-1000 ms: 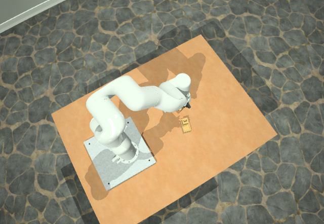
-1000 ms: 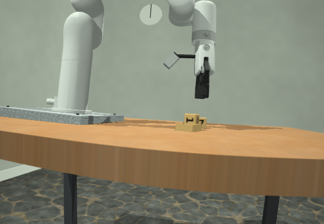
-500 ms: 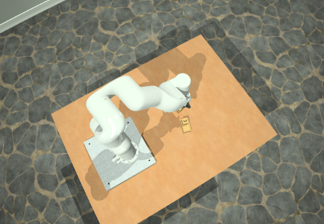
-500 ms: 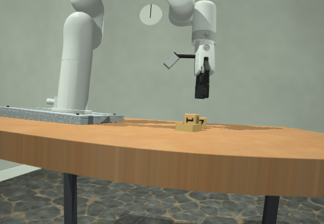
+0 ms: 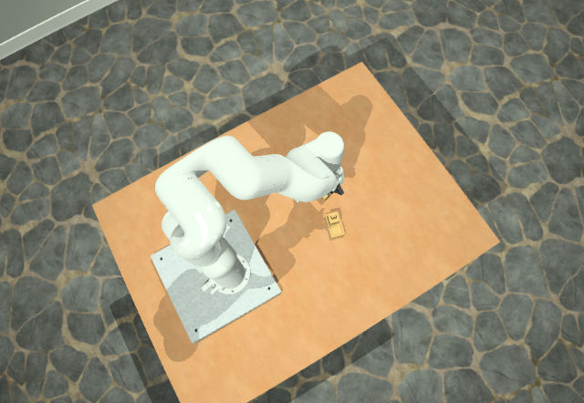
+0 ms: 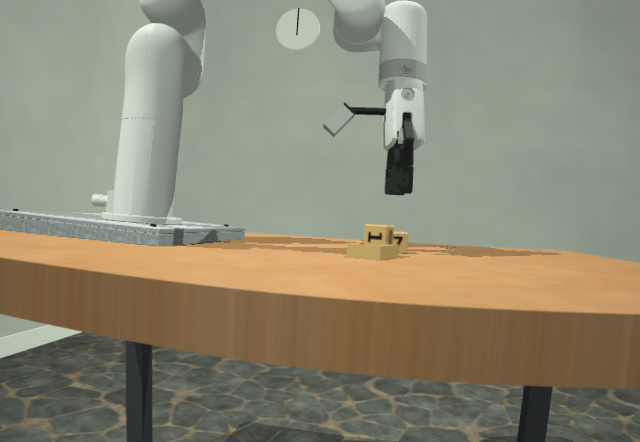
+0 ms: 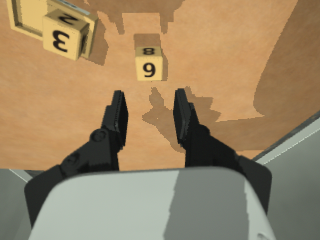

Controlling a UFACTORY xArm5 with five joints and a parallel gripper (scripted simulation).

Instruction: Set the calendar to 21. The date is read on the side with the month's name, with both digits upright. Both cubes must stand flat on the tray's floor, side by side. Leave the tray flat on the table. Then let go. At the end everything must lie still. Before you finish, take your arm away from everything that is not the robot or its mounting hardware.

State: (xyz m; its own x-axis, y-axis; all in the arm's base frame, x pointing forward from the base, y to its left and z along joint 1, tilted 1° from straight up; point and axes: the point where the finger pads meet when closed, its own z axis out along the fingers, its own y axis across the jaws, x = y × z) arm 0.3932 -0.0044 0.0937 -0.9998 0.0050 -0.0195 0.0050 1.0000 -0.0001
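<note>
Hovering well above the desk, the claw sits about half open with nothing between its fingers. One cube stands alone on the desk outside the tray (6 facing the wrist camera), the other cube is in the tray, 3 on top

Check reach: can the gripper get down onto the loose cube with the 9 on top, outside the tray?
Probably yes. The gripper hangs above the table, half open and holding nothing. The loose cube stands alone on the table, apart from the tray and the other cube, with nothing between it and the fingers.
</note>
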